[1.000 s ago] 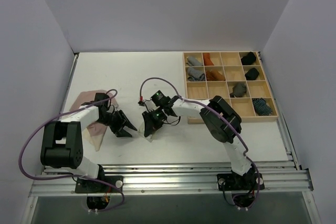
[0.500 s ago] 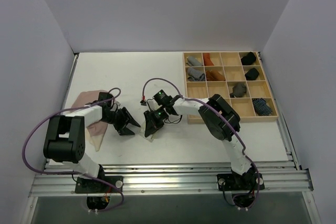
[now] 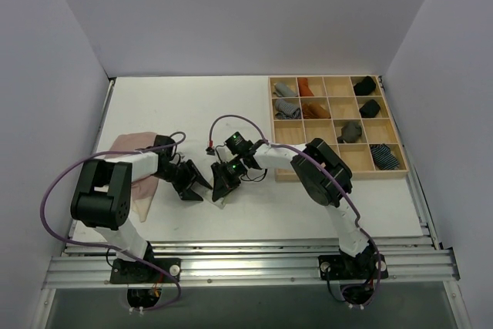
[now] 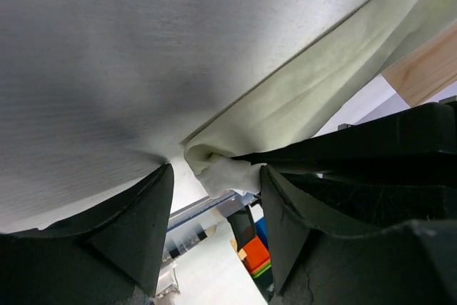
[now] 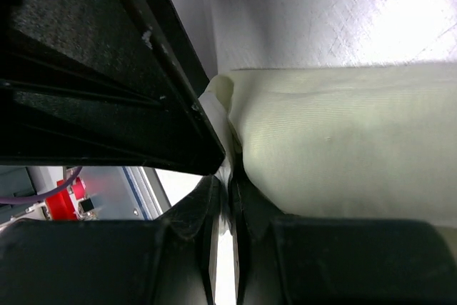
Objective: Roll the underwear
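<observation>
The pale yellow-green underwear (image 4: 307, 91) lies as a long folded strip on the table, also seen in the right wrist view (image 5: 343, 155). In the top view it is almost hidden under the grippers. My right gripper (image 3: 223, 188) (image 5: 230, 191) is shut on the thin edge at the strip's end. My left gripper (image 3: 196, 185) (image 4: 218, 198) is open, its fingertips either side of that same end, close against the right gripper. The dusty pink underwear (image 3: 127, 148) with its beige part lies flat at the left, behind the left arm.
A wooden compartment tray (image 3: 356, 158) stands at the back right with grey, rust, black and blue-striped rolls in several cells. The right arm's purple cable loops over the table's middle. White walls close in the left, back and right.
My left gripper has moved right, away from the pink underwear, up to the right gripper and the strip's end. The right gripper has barely moved.
</observation>
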Motion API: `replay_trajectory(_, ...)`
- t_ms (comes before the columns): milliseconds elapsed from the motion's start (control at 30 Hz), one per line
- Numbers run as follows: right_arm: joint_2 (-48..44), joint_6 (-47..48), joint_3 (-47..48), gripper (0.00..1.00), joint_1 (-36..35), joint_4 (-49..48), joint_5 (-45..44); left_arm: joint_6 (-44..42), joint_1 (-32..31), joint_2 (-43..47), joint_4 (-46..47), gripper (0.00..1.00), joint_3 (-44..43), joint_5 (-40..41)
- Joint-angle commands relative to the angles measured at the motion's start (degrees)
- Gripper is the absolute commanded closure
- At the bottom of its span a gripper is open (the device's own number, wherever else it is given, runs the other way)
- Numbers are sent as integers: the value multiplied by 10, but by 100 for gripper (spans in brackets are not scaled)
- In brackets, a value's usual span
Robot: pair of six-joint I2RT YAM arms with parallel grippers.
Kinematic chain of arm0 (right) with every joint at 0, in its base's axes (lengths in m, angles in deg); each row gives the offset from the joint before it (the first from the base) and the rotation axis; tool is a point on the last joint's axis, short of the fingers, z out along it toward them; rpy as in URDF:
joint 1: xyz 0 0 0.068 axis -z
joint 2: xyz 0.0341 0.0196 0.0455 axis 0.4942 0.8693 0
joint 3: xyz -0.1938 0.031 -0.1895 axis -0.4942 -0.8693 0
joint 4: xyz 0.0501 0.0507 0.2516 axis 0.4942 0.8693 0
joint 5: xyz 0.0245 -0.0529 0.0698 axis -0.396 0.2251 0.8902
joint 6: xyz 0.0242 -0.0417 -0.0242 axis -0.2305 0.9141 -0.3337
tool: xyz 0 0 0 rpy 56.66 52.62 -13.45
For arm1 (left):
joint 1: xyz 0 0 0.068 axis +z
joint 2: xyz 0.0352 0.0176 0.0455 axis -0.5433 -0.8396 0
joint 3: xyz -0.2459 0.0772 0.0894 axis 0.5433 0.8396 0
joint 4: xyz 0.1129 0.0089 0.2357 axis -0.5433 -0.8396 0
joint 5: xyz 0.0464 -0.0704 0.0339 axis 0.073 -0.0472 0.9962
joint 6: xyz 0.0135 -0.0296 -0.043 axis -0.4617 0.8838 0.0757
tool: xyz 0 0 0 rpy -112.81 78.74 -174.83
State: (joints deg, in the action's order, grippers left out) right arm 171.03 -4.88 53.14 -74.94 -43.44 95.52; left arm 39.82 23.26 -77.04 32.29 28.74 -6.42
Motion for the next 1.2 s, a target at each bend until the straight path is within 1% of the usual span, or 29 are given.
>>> replay_trajectory(0, -15, -1, 1, 100, 1, 6, -19, 13, -9, -12, -12, 40, -32, -8)
replay_trajectory(233, -22, -9, -12, 100, -4, -7, -33, 40, -11, -7, -49, 39, -27, -4)
replay_trajectory(300, -26, -12, -15, 100, -6, -9, -37, 49, -12, -13, -52, 41, -27, -3)
replay_trajectory(400, -31, -11, -16, 100, -10, -10, -47, 58, -12, -23, -55, 62, -26, -7)
replay_trajectory(433, -33, -9, -16, 96, -12, -9, -58, 60, -11, -29, -56, 73, -27, -8)
replay_trajectory(500, -44, -3, -15, 90, -13, -4, -73, 59, -12, -36, -68, 79, -31, -7)
replay_trajectory(533, -48, -2, -16, 83, -14, -4, -87, 58, -12, -41, -73, 81, -33, -7)
replay_trajectory(567, -52, 5, -16, 80, -16, 2, -95, 52, -11, -49, -87, 85, -39, -4)
replay_trajectory(600, -60, 11, -16, 76, -18, 5, -105, 50, -12, -53, -93, 86, -43, 1)
replay_trajectory(700, -69, 37, -7, 70, -29, 26, -133, 39, -11, -68, -113, 91, -59, 9)
replay_trajectory(833, -71, 72, 1, 65, -49, 49, -175, 34, -12, -82, -127, 92, -75, 11)
replay_trajectory(967, -71, 99, 8, 63, -71, 71, -226, 29, -11, -98, -139, 93, -87, 13)
replay_trajectory(1167, -65, 129, 8, 64, -95, 90, -305, 23, -11, -114, -154, 94, -98, 15)
